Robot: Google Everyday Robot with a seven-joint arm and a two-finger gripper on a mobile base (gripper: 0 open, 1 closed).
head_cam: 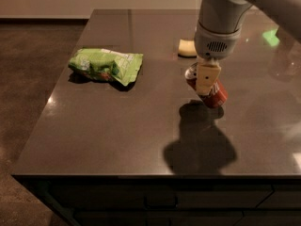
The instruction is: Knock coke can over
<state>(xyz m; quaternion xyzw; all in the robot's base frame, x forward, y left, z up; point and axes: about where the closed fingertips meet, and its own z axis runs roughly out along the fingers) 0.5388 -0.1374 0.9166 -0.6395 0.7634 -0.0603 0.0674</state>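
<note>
The end effector (206,83) hangs over the right half of the desk (131,131), its pale tip lying across the can (217,97). Whether it is spread or pinching, I cannot tell. The can leans steeply, silver top to the far left, base to the near right. A sponge (187,47) sits near on the far side. The green bag (106,66) lies well apart to the left. Bare desk runs between the can and the near edge.
</note>
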